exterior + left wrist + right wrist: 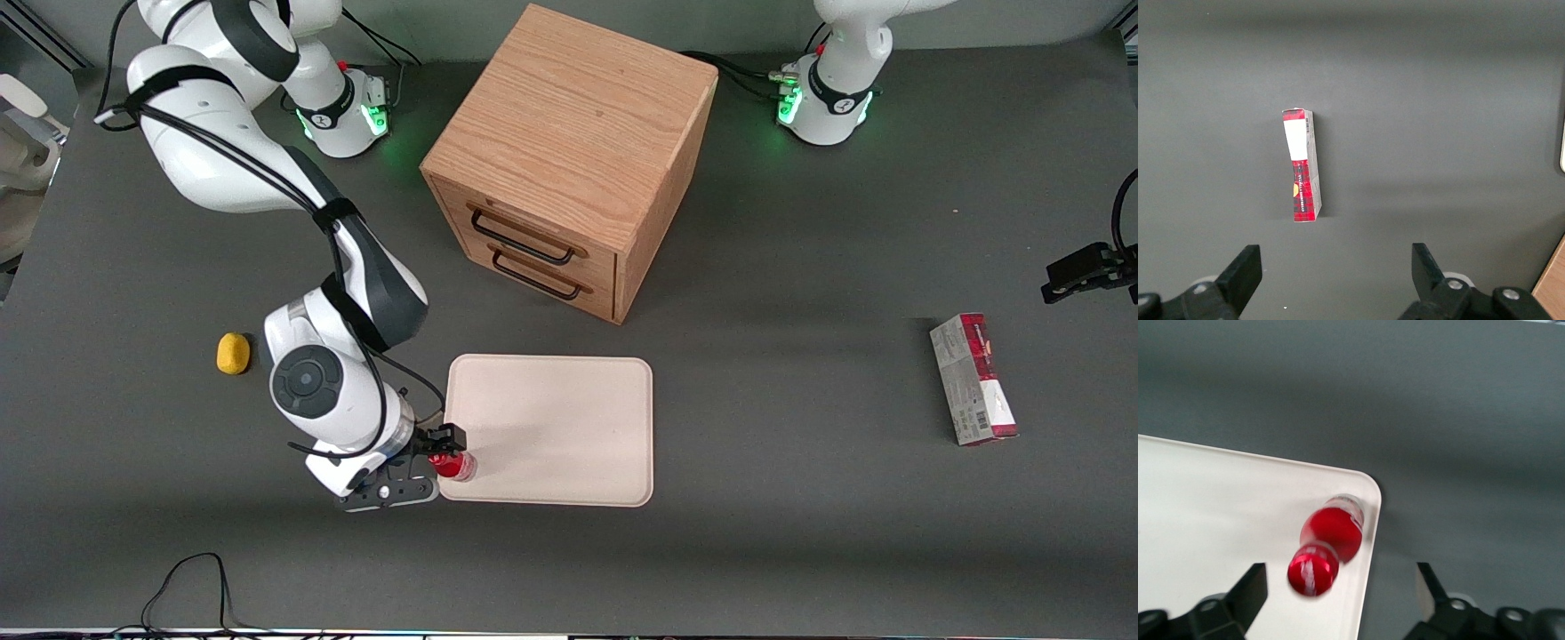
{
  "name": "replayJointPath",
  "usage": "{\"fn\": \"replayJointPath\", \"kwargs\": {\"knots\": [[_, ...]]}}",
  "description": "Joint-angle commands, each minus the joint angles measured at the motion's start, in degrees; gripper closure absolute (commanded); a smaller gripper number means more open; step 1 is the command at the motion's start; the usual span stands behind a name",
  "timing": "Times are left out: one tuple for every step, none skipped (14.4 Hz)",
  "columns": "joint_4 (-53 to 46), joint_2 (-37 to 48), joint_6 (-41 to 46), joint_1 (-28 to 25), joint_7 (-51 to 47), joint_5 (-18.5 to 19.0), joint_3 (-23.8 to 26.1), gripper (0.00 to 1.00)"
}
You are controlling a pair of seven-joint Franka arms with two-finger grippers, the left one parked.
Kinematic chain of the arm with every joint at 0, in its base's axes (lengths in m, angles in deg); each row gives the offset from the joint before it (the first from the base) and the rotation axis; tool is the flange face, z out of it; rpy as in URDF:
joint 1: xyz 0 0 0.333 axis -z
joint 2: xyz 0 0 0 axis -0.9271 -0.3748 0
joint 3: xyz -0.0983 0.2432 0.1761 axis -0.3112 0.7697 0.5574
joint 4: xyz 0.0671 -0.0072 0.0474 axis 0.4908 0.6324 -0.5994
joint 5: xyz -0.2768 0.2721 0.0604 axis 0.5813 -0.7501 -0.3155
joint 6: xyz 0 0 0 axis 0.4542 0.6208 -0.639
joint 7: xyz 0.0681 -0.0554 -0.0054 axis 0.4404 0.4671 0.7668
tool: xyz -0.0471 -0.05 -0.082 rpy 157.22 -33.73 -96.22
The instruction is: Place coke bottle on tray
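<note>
— Gripper (pixel 442 452): where is it, and what are the fingers doing?

— It hangs over the corner of the tray (pixel 569 418) that is nearest the front camera and toward the working arm's end of the table. From the right wrist camera its two fingers (pixel 1248 590) are spread wide, with the coke bottle (pixel 1328 540) between them and touching neither. So it is released, gripping nothing.

— And the bottle itself?

— Standing on the tray, just inside that rounded corner, close to the rim. In the wrist view it looks tilted, red cap toward the camera, though that may only be the viewing angle.

— What else is on the table?

— An oak cabinet (pixel 569 160) with two drawers, farther from the front camera than the tray. A small yellow object (pixel 233 353) lies beside the working arm. A red-and-grey carton (pixel 973 380) lies flat toward the parked arm's end, well apart from the tray.
</note>
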Motion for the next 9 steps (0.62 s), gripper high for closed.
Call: {"fn": "replayJointPath", "kwargs": {"knots": [[3.9,9.3,5.8,0.6,-2.3,-5.7,-1.2,0.00],[6.6,13.5,7.2,0.8,-2.3,-8.1,-3.3,0.00],[9.9,18.0,7.9,0.8,-2.3,-10.7,-5.2,0.00],[14.3,23.1,8.3,0.7,-2.2,-12.8,-7.5,0.00],[19.2,28.1,8.1,0.6,-2.2,-14.4,-9.5,0.00],[24.1,32.7,7.7,0.7,-1.6,-16.0,-11.0,0.00],[28.0,36.8,7.5,0.7,-1.0,-17.2,-13.0,0.00],[31.9,40.5,7.5,0.7,0.2,-18.3,-15.0,0.00],[35.4,44.3,7.4,0.7,3.5,-19.2,-16.8,0.00]]}}
